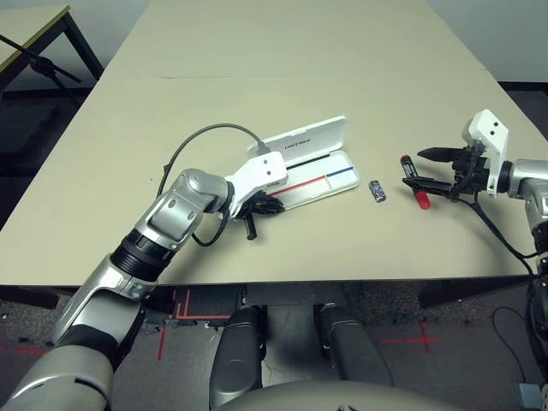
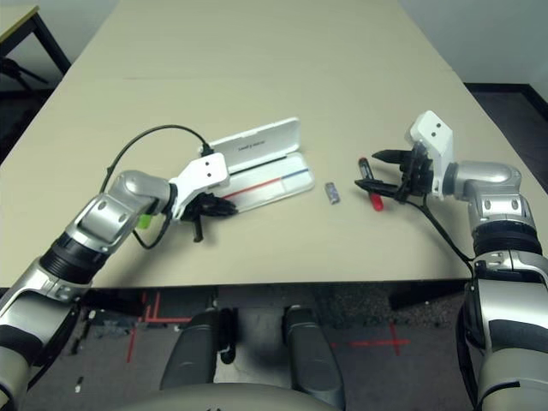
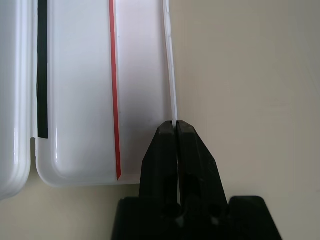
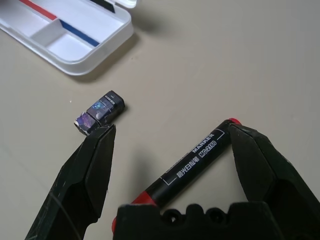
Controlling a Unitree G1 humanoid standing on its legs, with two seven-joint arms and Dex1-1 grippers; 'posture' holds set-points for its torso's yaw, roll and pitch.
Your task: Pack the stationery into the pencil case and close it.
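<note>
At the open pencil case's (image 1: 342, 173) 7 o'clock, its wall is being pinched by the left gripper (image 3: 176, 123) | at 3 o'clock, the red marker (image 4: 192, 162) is being flanked by the right gripper's (image 4: 172, 127) wide-spread jaws | likely step: marker pickup being set up; alignment, then closing, being required

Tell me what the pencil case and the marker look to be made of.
The case: apparently hard plastic, smooth and glossy white, judging by the bright highlights along its moulded, rounded edges. The marker: probably plastic too, with a slightly shiny black barrel bearing white print and red ends; a metal barrel can't be ruled out.
</note>
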